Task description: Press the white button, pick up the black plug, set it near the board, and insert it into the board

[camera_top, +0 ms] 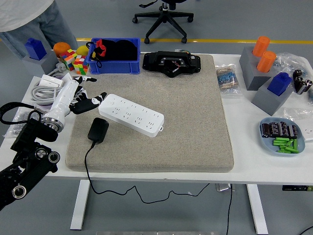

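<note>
Left hand (pixel 84 104) fingers spread, empty, beside power strip (pixel 131 115). Black plug (pixel 98 130): light, rigid, likely slick; grip its sides, cable trailing.

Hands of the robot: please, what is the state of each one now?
Left hand: open, fingers spread, holding nothing, beside the left end of the white power strip.
Right hand: not in view.

A single head view looks forward and down from high on the robot's side. The beige mat (pixel 161 112) fills the middle of the frame at moderate range; the table's near edge (pixel 195 177) runs just below it, and floor and a chair base (pixel 164 19) show beyond it.
</note>
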`<state>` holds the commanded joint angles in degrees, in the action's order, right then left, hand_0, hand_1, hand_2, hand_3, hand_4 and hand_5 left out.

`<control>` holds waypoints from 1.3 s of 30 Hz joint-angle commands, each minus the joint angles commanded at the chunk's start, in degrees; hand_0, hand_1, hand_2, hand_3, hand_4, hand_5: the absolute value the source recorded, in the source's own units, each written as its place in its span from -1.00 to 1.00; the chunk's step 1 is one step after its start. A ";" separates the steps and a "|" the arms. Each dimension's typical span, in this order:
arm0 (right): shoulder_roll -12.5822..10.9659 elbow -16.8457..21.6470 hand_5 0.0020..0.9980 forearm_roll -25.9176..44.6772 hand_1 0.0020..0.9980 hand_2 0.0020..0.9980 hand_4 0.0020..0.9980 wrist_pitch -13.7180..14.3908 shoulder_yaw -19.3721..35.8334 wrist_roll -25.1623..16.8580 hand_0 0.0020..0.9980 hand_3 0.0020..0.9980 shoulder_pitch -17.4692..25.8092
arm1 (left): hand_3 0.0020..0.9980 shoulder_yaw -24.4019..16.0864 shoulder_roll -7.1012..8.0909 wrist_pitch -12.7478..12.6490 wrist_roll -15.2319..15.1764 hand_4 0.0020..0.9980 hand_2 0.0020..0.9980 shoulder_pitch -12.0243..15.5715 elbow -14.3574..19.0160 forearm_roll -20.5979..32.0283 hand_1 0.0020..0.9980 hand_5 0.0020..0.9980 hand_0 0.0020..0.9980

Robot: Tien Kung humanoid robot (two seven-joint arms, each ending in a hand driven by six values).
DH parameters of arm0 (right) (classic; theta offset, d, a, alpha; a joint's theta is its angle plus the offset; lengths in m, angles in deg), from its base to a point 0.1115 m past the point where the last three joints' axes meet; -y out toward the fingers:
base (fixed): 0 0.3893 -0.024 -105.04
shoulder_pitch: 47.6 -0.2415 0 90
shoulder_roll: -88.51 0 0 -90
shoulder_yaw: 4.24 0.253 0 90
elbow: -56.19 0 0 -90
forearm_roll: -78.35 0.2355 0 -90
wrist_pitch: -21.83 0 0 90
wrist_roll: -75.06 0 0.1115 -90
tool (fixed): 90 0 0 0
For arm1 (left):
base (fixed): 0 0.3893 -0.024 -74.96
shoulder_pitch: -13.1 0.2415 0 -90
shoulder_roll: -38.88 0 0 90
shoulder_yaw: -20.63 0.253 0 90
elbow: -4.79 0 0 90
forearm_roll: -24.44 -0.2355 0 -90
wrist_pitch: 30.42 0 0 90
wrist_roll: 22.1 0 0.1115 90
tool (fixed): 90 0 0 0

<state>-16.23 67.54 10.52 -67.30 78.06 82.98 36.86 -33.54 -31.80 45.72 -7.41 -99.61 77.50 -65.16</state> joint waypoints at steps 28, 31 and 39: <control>-1.19 -0.13 -0.18 2.05 0.20 0.21 0.33 -0.01 -3.80 0.01 0.24 0.18 -1.02 | 0.38 21.36 1.54 5.92 5.35 -0.91 -0.94 -16.83 -10.26 6.15 -1.00 -1.00 -1.00; -1.23 -0.21 -0.18 2.12 0.20 0.21 0.33 -0.03 -4.14 0.04 0.24 0.18 -1.01 | 0.38 22.95 1.36 6.01 5.40 -0.91 -0.94 -17.53 -11.32 6.49 -1.00 -1.00 -1.00; -1.52 -0.24 -0.19 2.50 0.20 0.21 0.33 -0.04 -5.07 0.05 0.24 0.18 -0.97 | 0.38 25.56 0.70 5.76 5.25 -0.91 -0.94 -19.29 -13.45 6.22 -1.00 -1.00 -1.00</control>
<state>-17.75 67.30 13.02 -67.34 72.99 83.03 35.89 -7.98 -31.10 51.48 -2.16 -118.90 64.04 -58.95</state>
